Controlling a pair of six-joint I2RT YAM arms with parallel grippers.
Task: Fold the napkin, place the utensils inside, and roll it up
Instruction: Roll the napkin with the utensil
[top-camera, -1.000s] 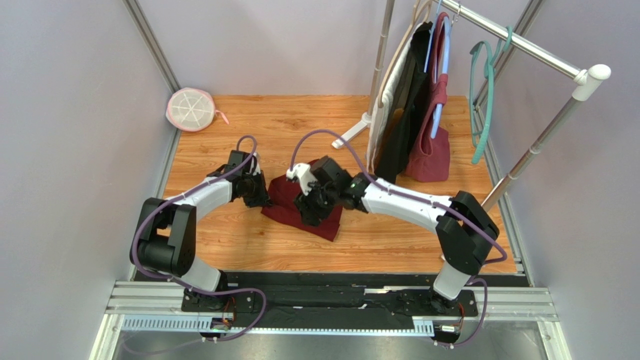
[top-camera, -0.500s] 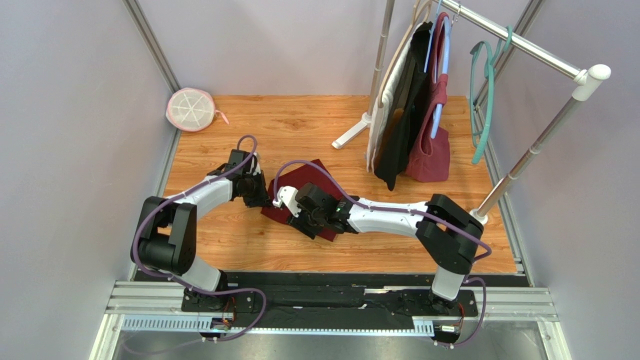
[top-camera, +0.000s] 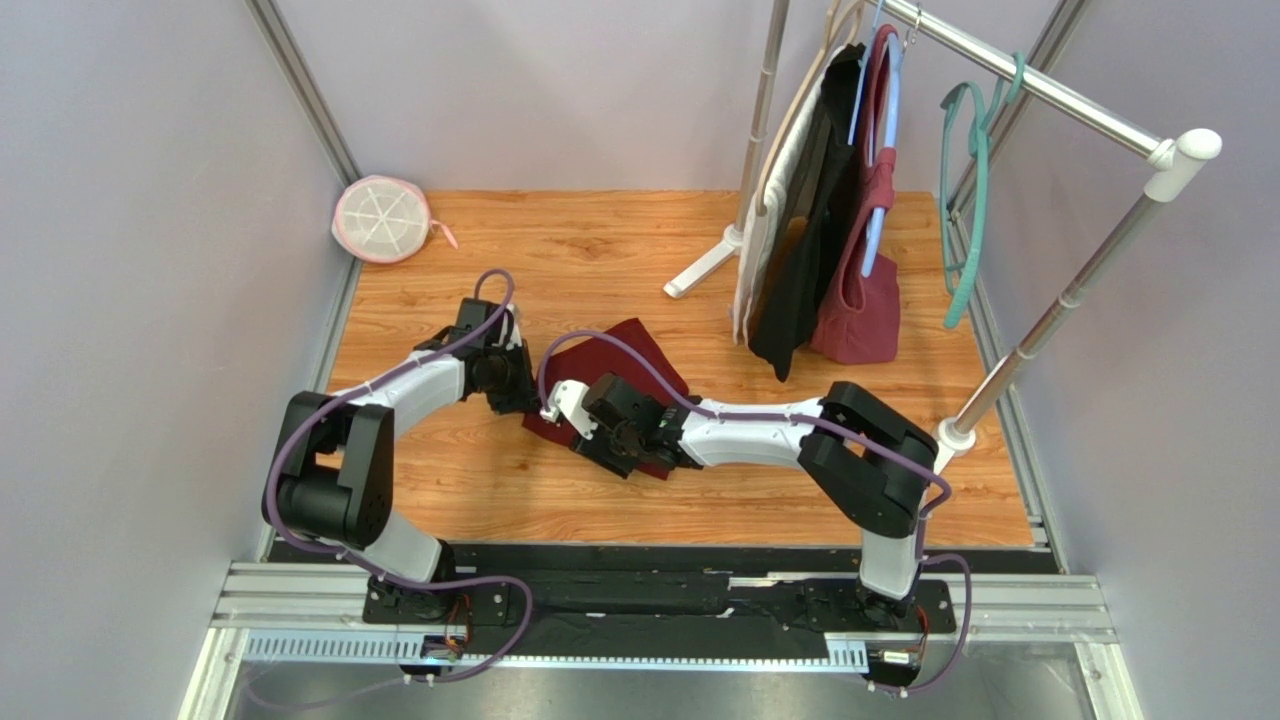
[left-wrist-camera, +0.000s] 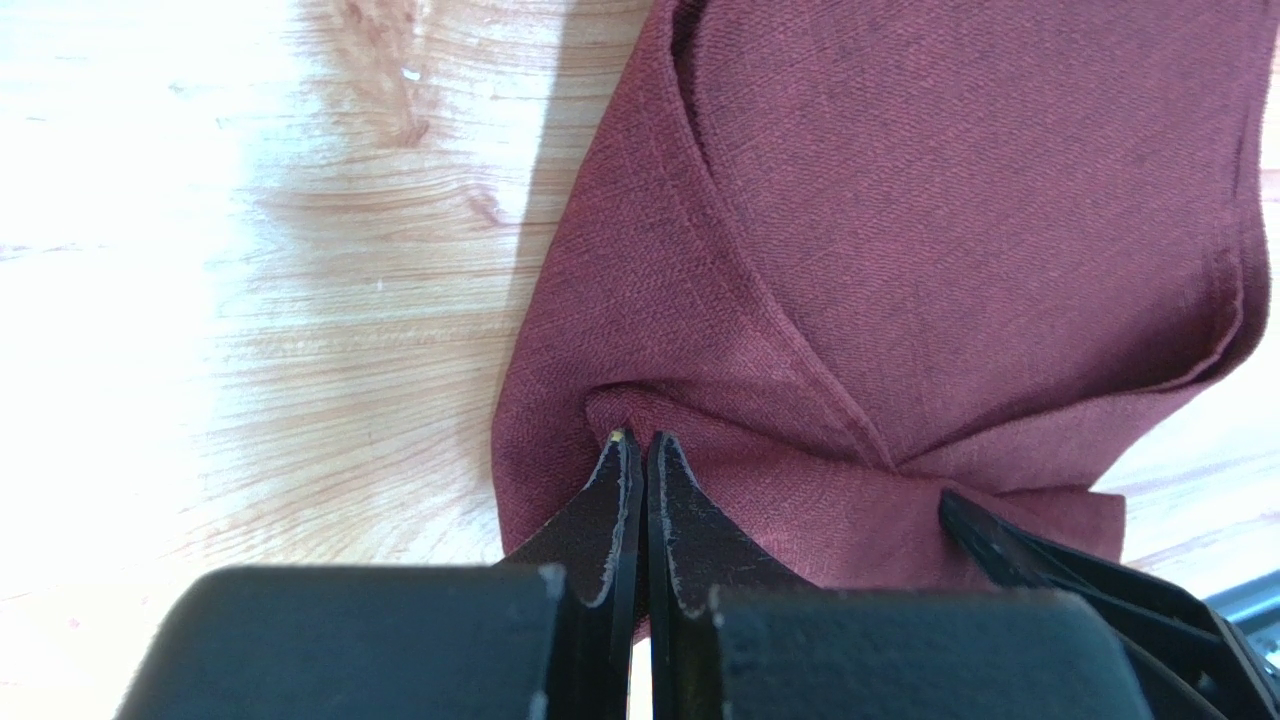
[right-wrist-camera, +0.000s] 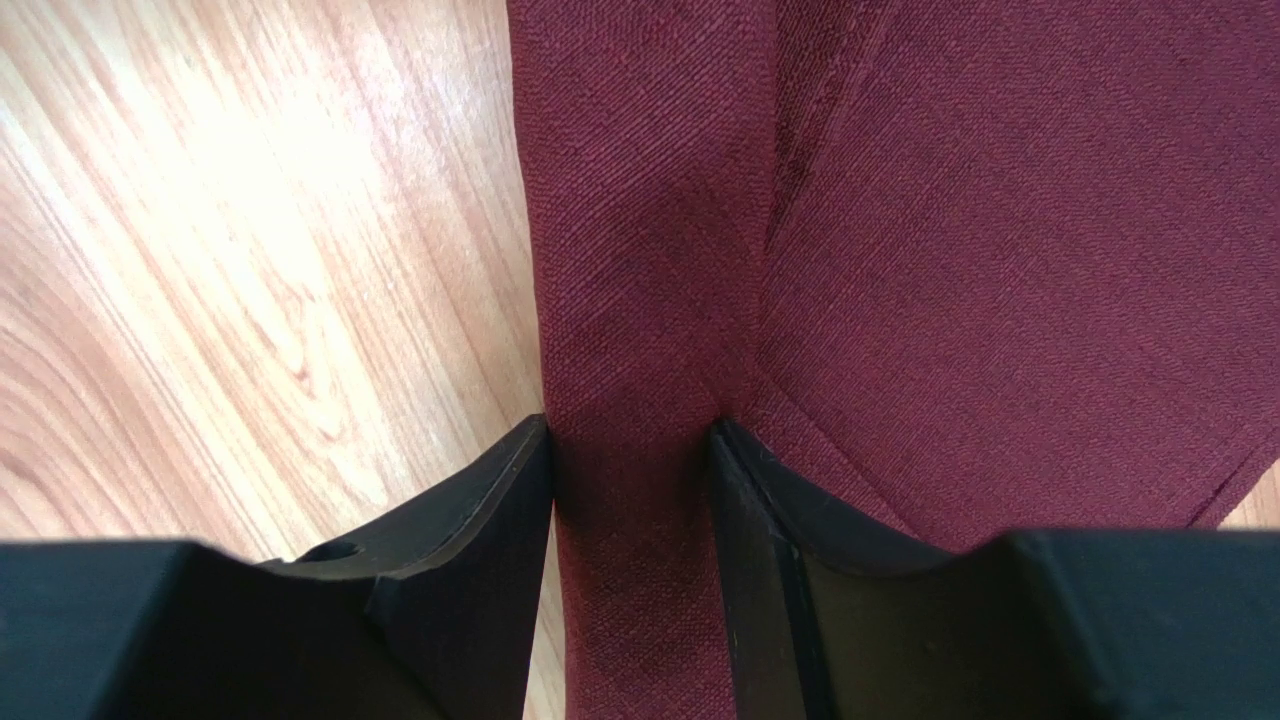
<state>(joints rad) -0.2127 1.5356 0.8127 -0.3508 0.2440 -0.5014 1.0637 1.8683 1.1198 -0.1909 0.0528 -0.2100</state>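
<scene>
The maroon napkin (top-camera: 624, 353) lies folded and partly rolled on the wooden table (top-camera: 451, 465), between my two grippers. My left gripper (top-camera: 519, 393) sits at its left edge. In the left wrist view its jaws (left-wrist-camera: 642, 438) are shut, pinching a puckered fold of the napkin (left-wrist-camera: 932, 225). My right gripper (top-camera: 598, 438) is low over the napkin's near side. In the right wrist view its fingers (right-wrist-camera: 631, 435) press both sides of a rolled band of the napkin (right-wrist-camera: 977, 225). The utensils are hidden.
A round white mesh disc (top-camera: 382, 219) lies at the table's far left corner. A clothes rack (top-camera: 1052, 98) with hanging bags (top-camera: 842, 210) and a teal hanger (top-camera: 969, 195) stands at the back right, its foot (top-camera: 706, 267) on the table. Walls close both sides.
My right arm has swung left and down to the napkin's near left part, uncovering its far corner, and its jaws have narrowed round the rolled band. The left arm has stayed put.
</scene>
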